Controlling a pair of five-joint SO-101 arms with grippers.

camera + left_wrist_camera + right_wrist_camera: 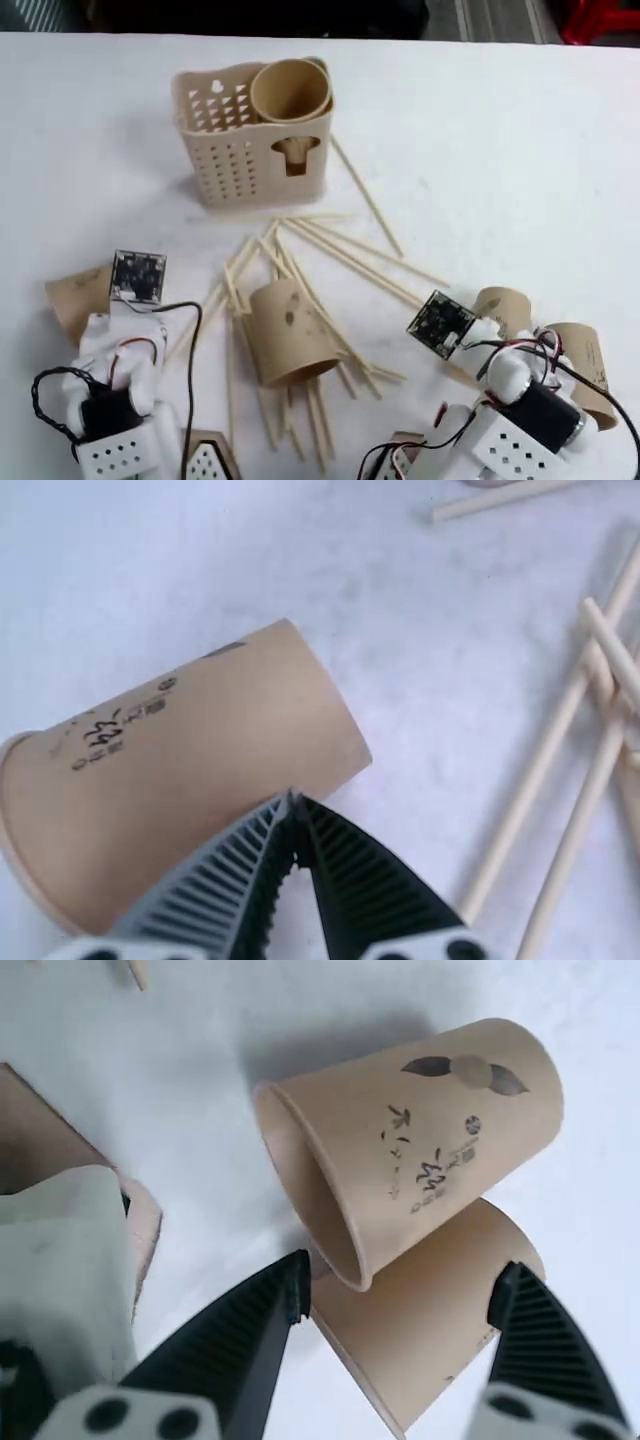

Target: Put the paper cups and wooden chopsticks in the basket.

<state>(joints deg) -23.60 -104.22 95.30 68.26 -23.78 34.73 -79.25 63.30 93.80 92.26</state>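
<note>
Down at the near edge, the left gripper [295, 805] has its two fingers pressed together, holding nothing, with the tips right against the side of the left cup [190, 780]. That paper cup lies on its side on the white table [520, 150], out at the left end of the spread [75, 295].

Over to the right gripper [400, 1295]: its fingers are spread wide and it holds nothing. They stand either side of two more paper cups. The upper cup [420, 1150] lies on its side with its open mouth turned toward the gripper, and it rests against the lower cup [430, 1330], so the two are touching. From above they sit together at the right end of the table, one [505, 305] just beside the other [580, 365].

In the centre, the middle cup [290, 335] lies on its side right on top of the chopsticks [300, 270], a loose pile of wooden sticks fanned out and crossing each other between the two arms. A few of them show near the left cup [545, 770].

Farther back, one stray chopstick [365, 195] lies at an angle just beside the basket [235, 160]. The perforated beige basket stands upright at the far side, and the cup in the basket [290, 90] sits upright in its right-hand end, mouth up.
</note>
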